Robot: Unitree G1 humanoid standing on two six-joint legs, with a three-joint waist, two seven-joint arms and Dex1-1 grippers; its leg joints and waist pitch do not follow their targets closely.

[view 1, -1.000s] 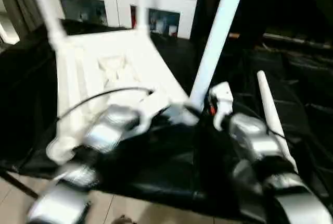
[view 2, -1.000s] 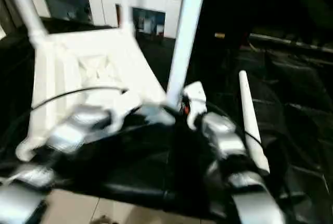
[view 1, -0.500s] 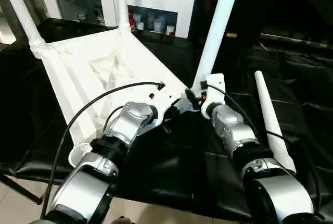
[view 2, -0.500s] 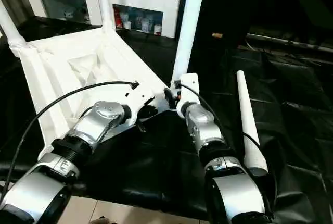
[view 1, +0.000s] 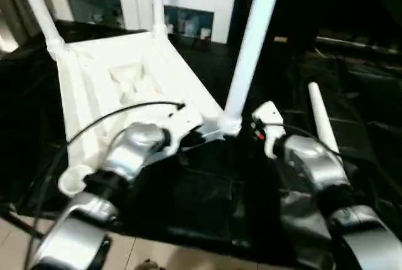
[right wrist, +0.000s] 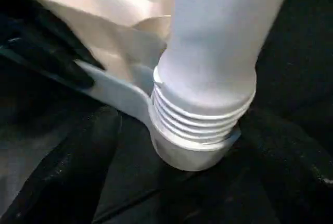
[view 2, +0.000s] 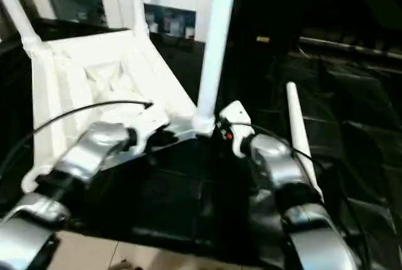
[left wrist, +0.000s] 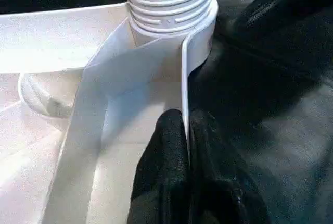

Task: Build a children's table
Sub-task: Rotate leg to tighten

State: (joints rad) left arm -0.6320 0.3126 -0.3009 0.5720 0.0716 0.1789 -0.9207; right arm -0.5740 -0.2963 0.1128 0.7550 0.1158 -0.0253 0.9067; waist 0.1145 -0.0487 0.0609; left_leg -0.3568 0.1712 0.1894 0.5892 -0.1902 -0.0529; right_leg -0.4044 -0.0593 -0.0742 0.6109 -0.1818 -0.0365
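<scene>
The white table top (view 1: 119, 88) lies upside down on a work surface draped in black sheeting (view 1: 207, 201), ribs up, reaching from the near left edge toward the far side. Three legs stand in its corner sockets: two at the far corners (view 1: 38, 6) (view 1: 157, 0) and one at the near right corner (view 1: 251, 44), whose threaded end (right wrist: 200, 122) is partly screwed into the socket. The near left socket (view 1: 74, 181) is empty. The fourth leg (view 1: 321, 122) lies loose on the sheeting toward the right edge, just beyond the right forearm.

The left gripper (left wrist: 183, 151) is pinched closed on the top's thin side wall beside the near right socket. The right gripper (view 1: 248, 133) sits close by that leg's base; its jaws stand apart. A black cable (view 1: 119, 116) arcs over the left forearm. A white cabinet (view 1: 125, 0) stands behind.
</scene>
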